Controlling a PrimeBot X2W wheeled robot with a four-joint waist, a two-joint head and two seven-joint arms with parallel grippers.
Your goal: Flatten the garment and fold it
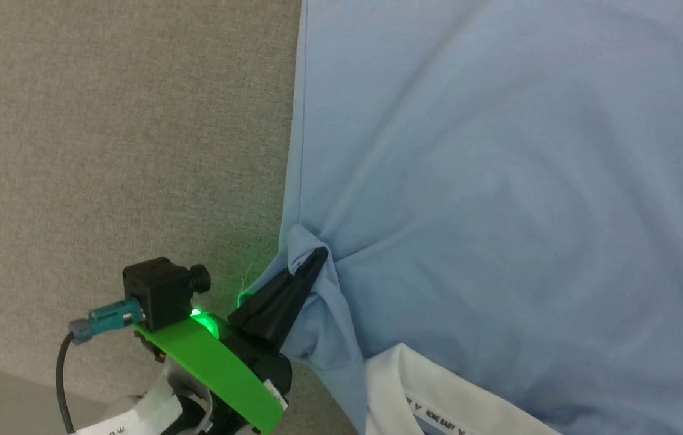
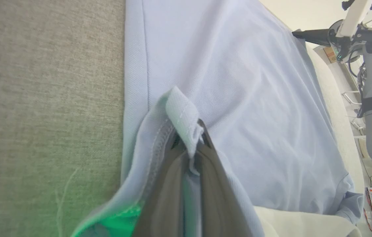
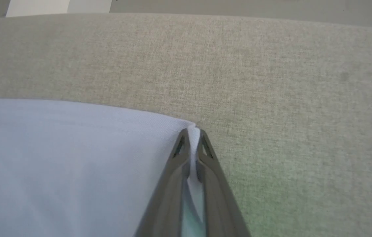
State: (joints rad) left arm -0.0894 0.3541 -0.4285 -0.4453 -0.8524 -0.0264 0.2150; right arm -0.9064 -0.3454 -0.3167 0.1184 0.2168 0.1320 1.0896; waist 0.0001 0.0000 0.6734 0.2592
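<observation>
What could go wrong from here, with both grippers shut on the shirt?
The right gripper pinches only the very corner of the garment; a pull may slip it free. The left gripper holds a bunched wad of the edge, creases radiating from it; pulling might set wrinkles in rather than flatten.

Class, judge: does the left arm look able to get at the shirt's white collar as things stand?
Probably not yet: the left gripper is shut on a bunched fold of the garment. The white collar lies close by, uncovered, but it must release first.
</observation>
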